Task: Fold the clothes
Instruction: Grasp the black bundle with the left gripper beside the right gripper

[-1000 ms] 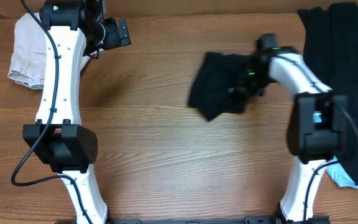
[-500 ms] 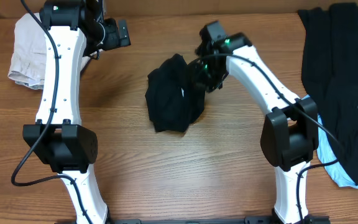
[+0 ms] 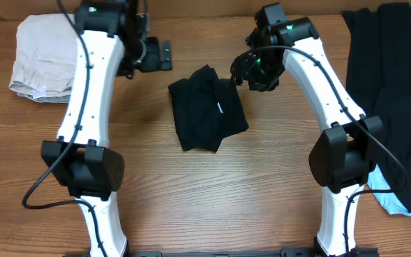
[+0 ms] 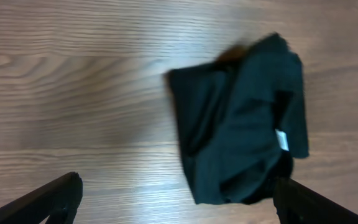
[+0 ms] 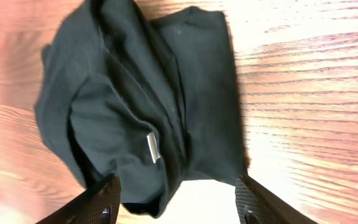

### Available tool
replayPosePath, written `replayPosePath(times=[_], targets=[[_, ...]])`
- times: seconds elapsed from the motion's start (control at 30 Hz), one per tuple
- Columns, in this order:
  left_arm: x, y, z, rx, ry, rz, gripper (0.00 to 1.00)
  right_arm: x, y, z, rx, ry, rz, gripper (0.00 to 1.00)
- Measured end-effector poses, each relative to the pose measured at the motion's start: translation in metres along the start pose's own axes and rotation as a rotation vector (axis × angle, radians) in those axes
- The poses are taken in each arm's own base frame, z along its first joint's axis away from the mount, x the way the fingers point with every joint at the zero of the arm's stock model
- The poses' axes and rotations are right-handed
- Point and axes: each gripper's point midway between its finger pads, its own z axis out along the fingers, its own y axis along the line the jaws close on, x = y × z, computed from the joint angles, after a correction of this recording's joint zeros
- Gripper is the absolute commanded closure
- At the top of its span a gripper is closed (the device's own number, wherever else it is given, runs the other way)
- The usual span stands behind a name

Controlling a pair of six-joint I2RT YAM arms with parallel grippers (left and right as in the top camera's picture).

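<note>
Right tool point(image 5: 179, 200) hovers, spread, over black garment point(image 3: 205, 107); left tool point(image 4: 182, 199) spread

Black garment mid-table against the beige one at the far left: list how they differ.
The black garment is dark; the beige garment is pale. The black one lies mid-table; the beige one sits at the far left edge. The black one shows a small white label; the beige one shows none. The black one lies rumpled on the table; the beige one lies folded.

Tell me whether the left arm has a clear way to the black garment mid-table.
Probably yes: the left gripper hovers open near the black garment, bare table between; the right gripper is open at its far edge.
</note>
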Motion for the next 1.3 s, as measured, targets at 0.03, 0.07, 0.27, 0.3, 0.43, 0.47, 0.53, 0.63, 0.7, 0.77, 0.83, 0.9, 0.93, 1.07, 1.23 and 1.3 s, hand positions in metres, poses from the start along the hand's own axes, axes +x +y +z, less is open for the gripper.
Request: replayPosePath(times=[0.03,0.07,0.27,0.3,0.43,0.47,0.53,0.63,0.7,0.77,0.83,0.9,0.93,1.07,1.23,1.3], targets=[[0.001,-0.006,0.001,0.004,0.001,0.016,0.0,0.002,0.002,0.002,0.007,0.004,-0.011,0.39],[0.002,-0.007,0.001,0.005,0.001,0.02,0.01,0.004,0.003,0.004,0.01,0.01,-0.015,0.42],[-0.013,-0.02,0.025,0.05,-0.053,0.177,0.11,0.028,0.0,0.014,0.038,0.099,0.038,0.63],[-0.013,-0.022,0.031,0.064,-0.054,0.215,0.12,0.032,-0.002,0.016,0.046,0.114,0.074,0.67],[-0.008,-0.032,0.057,0.115,-0.051,0.393,0.13,0.048,-0.008,0.028,0.074,0.167,0.183,0.67],[-0.004,-0.037,0.065,0.127,-0.044,0.447,0.12,0.053,-0.007,0.032,0.079,0.182,0.198,0.67],[0.0,-0.046,0.076,0.139,-0.049,0.515,0.12,0.06,-0.003,0.037,0.087,0.199,0.206,0.66],[0.008,-0.075,0.09,0.167,-0.069,0.665,0.11,0.084,0.016,0.058,0.103,0.246,0.212,0.59],[0.009,-0.086,0.09,0.18,-0.084,0.707,0.11,0.088,0.019,0.066,0.092,0.254,0.224,0.59],[0.009,-0.09,0.09,0.187,-0.091,0.724,0.14,0.091,0.017,0.07,0.086,0.262,0.243,0.59],[0.009,-0.089,0.091,0.185,-0.092,0.734,0.24,0.086,0.018,0.073,0.068,0.247,0.252,0.61],[0.009,-0.088,0.095,0.184,-0.087,0.734,0.33,0.08,0.021,0.075,0.053,0.225,0.255,0.66],[0.009,-0.087,0.099,0.184,-0.078,0.729,0.35,0.077,0.022,0.075,0.047,0.214,0.256,0.67],[0.007,-0.078,0.115,0.136,-0.054,0.643,0.39,0.071,0.018,0.077,0.069,0.181,0.265,0.77],[0.003,-0.066,0.122,0.065,-0.048,0.504,0.55,0.059,-0.001,0.076,0.164,0.108,0.269,0.86],[0.002,-0.064,0.122,0.053,-0.048,0.462,0.55,0.053,-0.009,0.075,0.189,0.08,0.276,0.87]])
